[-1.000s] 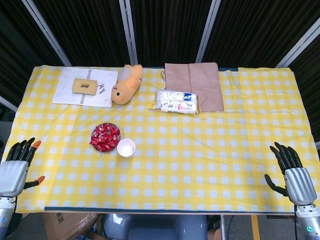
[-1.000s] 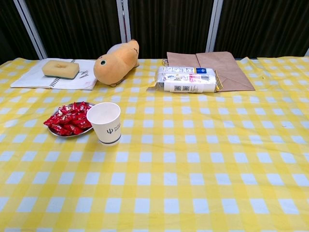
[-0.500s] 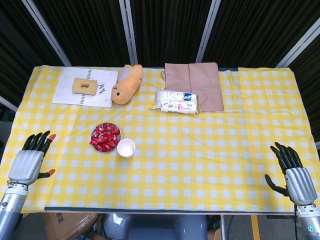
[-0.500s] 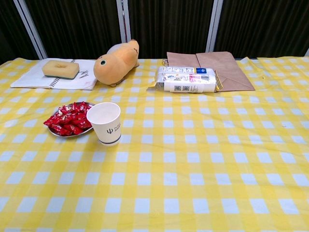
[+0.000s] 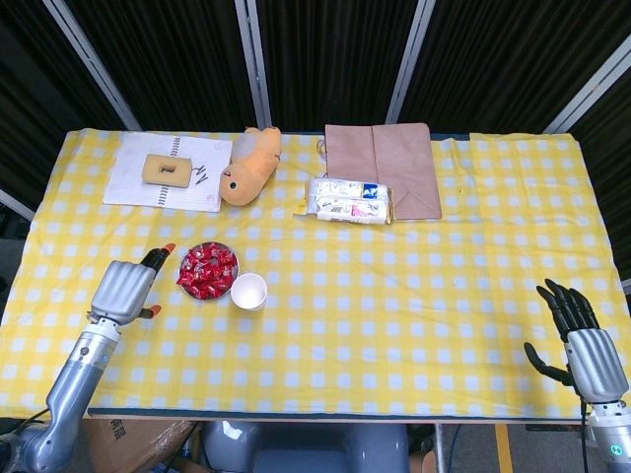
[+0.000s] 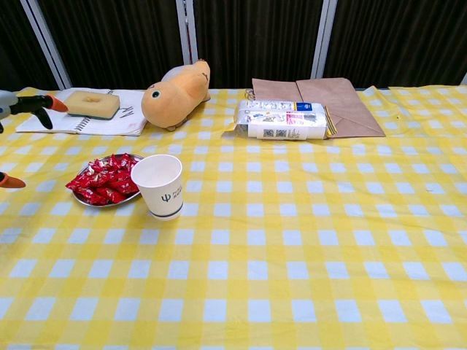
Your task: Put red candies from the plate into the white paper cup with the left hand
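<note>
Left hand [image 5: 123, 290] has moved in from the surface's left edge since a second ago; now sits just left of the plate [image 5: 183, 261], not touching it. Holds nothing; its fingers look spread, with the orange tips just entering the chest view. Red candies [image 5: 208, 270] heaped on the plate, none lifted. White paper cup [image 5: 248, 292] upright, just right of the plate and slightly nearer the robot. Far side, left to right: notebook [image 5: 128, 184] with sponge [image 5: 166, 168] on it, plush toy [image 5: 247, 164], white packet [image 5: 349, 200], brown paper bag [image 5: 385, 158]. Right hand [image 5: 584, 343] unchanged at the near right corner, fingers spread, empty.
</note>
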